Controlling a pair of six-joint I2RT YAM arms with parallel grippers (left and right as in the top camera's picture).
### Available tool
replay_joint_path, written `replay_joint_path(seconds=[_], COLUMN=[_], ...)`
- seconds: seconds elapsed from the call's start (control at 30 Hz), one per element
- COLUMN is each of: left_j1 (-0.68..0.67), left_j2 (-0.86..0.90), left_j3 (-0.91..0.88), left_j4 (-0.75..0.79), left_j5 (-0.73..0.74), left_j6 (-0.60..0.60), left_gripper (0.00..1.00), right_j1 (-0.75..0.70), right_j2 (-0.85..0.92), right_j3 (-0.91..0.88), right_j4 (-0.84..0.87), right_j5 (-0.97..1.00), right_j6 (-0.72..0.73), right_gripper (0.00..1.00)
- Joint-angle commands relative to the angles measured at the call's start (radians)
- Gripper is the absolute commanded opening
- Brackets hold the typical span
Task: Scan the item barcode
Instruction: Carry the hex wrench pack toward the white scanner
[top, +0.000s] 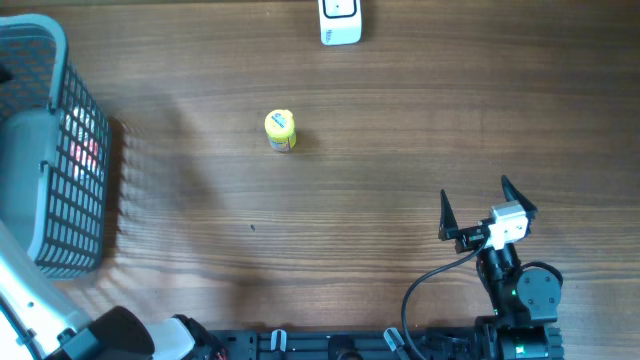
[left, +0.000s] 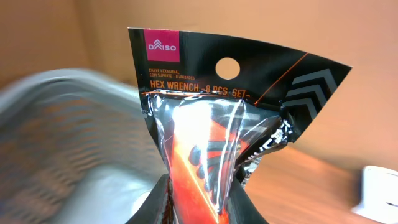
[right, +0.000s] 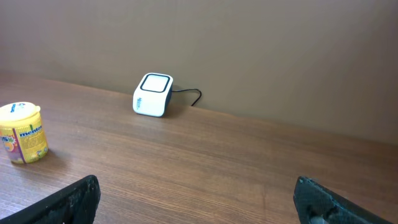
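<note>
Pinched between the left gripper's (left: 200, 208) 2 fingers (left: 250, 208), a hex wrench packet (left: 211, 118) is standing upright and filling the left wrist view, its black header card showing "HEX WRENCH 8 PCS. SET". Behind it, at the left, a grey basket (left: 56, 130) is showing as a blur. Over the table's (top: 400, 120) near right part, the right gripper (top: 475, 192) is hanging with jaws spread wide, holding nothing. At the far edge a white scanner (top: 340, 22) is sitting, well apart from the basket, and a yellow canister (top: 281, 130) is standing between them.
</note>
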Motion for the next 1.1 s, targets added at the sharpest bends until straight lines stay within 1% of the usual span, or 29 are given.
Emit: replay_joint_path(seconds=[0.0, 0.07, 0.33, 0.53, 0.73, 0.87, 0.97, 1.03, 1.07], left_j1=[-0.080, -0.155, -0.495, -0.703, -0.846, -0.919, -0.972, -0.992, -1.002], left_j2=[-0.010, -0.009, 0.004, 0.082, 0.192, 0.274, 0.331, 0.356, 0.368], left_j3=[0.024, 0.024, 0.024, 0.024, 0.023, 0.023, 0.023, 0.019, 0.017], left_j4=[0.010, 0.010, 0.018, 0.000, -0.035, -0.082, -0.089, -0.090, -0.091], left_j5=[0.296, 0.317, 0.307, 0.306, 0.306, 0.305, 0.305, 0.295, 0.278], left_j6=[-0.092, -0.107, -0.103, -0.103, -0.103, -0.103, -0.103, -0.103, -0.103], left_gripper=[0.04, 0.04, 0.04, 0.04, 0.04, 0.04, 0.04, 0.08, 0.09], right_j1=[0.001, 0.001, 0.001, 0.001, 0.001, 0.001, 0.001, 0.001, 0.001], right_j2=[-0.005, -0.005, -0.005, -0.005, -0.005, -0.005, -0.005, -0.005, -0.005], right_j3=[-0.001, -0.001, -0.001, -0.001, -0.001, -0.001, -0.001, -0.001, -0.001], right_j4=[0.003, 0.003, 0.003, 0.003, 0.003, 0.003, 0.003, 0.003, 0.003], right_j5=[0.007, 0.007, 0.007, 0.007, 0.007, 0.007, 0.007, 0.007, 0.007], right_j6=[0.018, 0.018, 0.018, 0.018, 0.018, 0.019, 0.018, 0.018, 0.018], right_gripper=[1.00, 1.00, 1.00, 1.00, 1.00, 1.00, 1.00, 1.00, 1.00])
